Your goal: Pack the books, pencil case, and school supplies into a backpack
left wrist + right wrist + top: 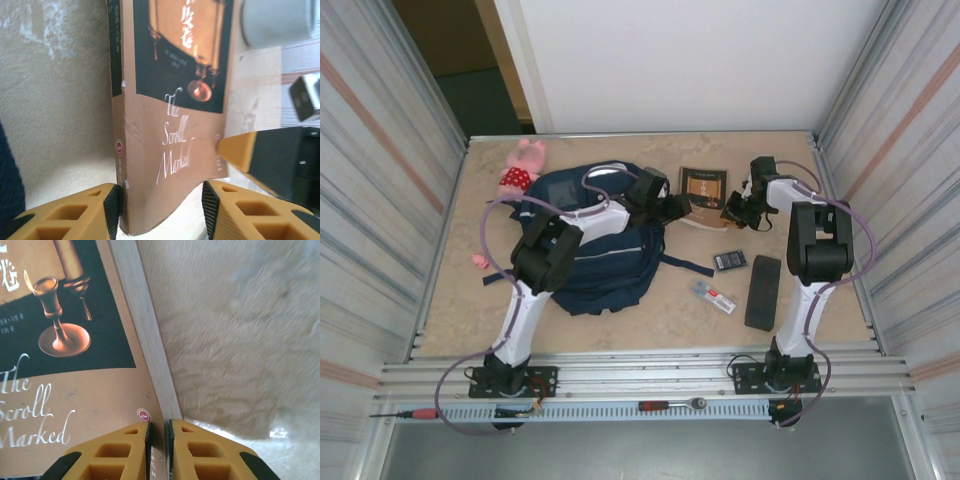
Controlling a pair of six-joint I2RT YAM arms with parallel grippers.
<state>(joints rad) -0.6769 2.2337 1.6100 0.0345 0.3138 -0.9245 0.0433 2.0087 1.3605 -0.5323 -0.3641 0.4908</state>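
Two outstretched arms (545, 250) (815, 250); right gripper (159, 429) tight on the book (75, 390) edge; left gripper (161, 200) astride it, grip unclear

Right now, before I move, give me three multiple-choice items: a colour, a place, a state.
1. Colour of the backpack? A red; B navy; C green.
2. Where is the pencil case? A inside the backpack; B on the table by the right arm; C leaning on the wall.
3. State of the right gripper? A wide open; B shut on the book's edge; C shut on nothing.
Answers: 1 B, dark blue fabric; 2 B, it lies on bare table; 3 B, pads pinch the page edge.
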